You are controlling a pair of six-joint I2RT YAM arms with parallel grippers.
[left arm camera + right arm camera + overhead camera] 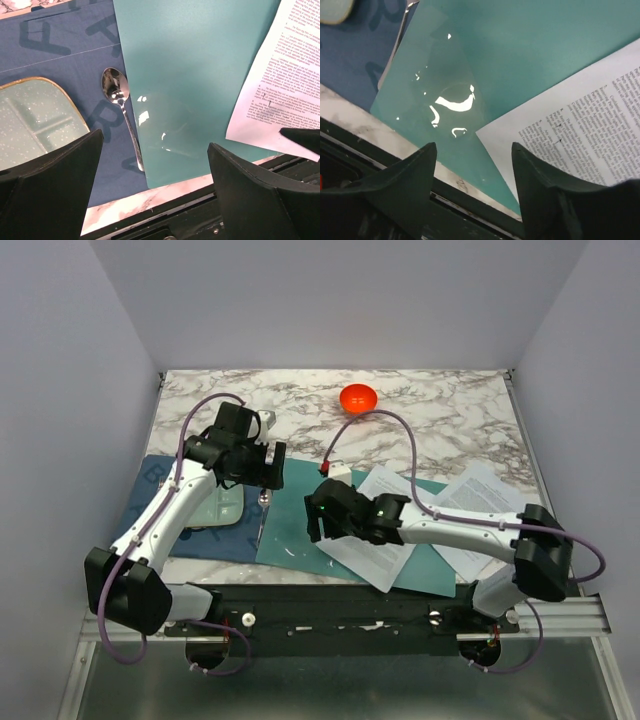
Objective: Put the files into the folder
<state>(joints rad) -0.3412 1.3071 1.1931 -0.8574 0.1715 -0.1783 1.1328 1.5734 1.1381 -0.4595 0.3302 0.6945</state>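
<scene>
L gripper is hanging wide open w/ nothing in it, over the left edge of the folder. Far left we're seeing a blue mat carrying a pale green tray. A spoon is lying on the mat, right against the folder's left edge. Folder is lying flat, part on the mat, part on the marble table, w/ its near edge close to the table's front. A clear sleeve is glinting on its near-left part; whether it's lifted at all we can't tell.

R gripper is sitting low over the folder's middle, jaws apart, gripping nothing, w/ the papers' near-left corner lying just ahead of its fingers. Papers are lying skewed across the folder's right half, reaching about to its front edge. A 2nd batch is lying further right, partly off the folder.

Handling, as we're judging it: papers are light, floppy & slick on plastic, so they're prob. sliding or fanning if pushed, and creasing if pinched hard. Best hold is a free corner or edge near the front, pinching the whole stack. Folder is thin, bendy & slippery too. We're thinking one gripper lifts the sleeve's loose edge while the other feeds sheets in.
</scene>
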